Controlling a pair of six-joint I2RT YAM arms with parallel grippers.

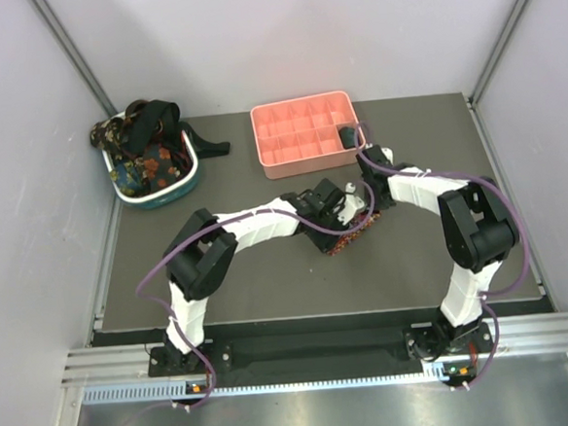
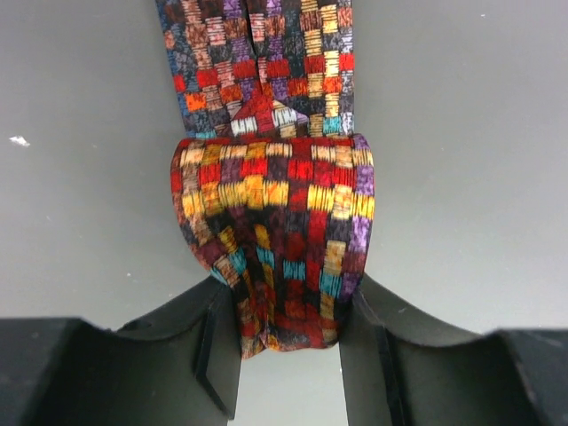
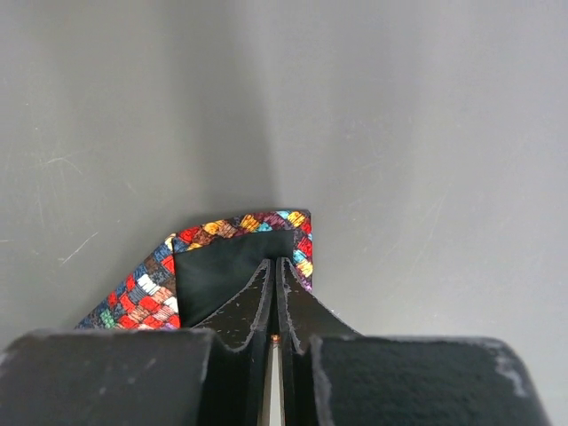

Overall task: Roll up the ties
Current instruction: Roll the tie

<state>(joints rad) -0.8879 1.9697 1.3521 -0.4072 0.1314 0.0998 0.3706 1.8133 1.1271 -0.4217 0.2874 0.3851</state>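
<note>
The dark grey matte table [image 1: 269, 282] fills the floor of the cell. At its far left stands an oval teal-and-white basket [image 1: 171, 194] heaped with loose ties [image 1: 143, 145]: dark floral cloth and a plain black strip that hangs over its right rim. To the far right of centre lies a pink plastic tray [image 1: 259, 137] divided into compartments, with a dark thing [image 1: 349, 135] in its near right one.

The plaid tie [image 1: 349, 236] lies mid-table, just near of the tray, between the two wrists. The left wrist view shows its weave as small blocks of red, yellow, teal and purple [image 2: 275, 248]. One part is wound into a thick, soft roll and the flat length runs away beyond it.

The left gripper [image 2: 288, 328] stands partly open, with both black fingers pressed against the sides of that roll, clamping it.

Only the right wrist view shows the tie's end [image 3: 213, 257], turned over to bare a smooth black lining. The right gripper [image 3: 273, 275] is closed tight, its tips on that lining. I cannot tell whether any cloth is caught between them.
</note>
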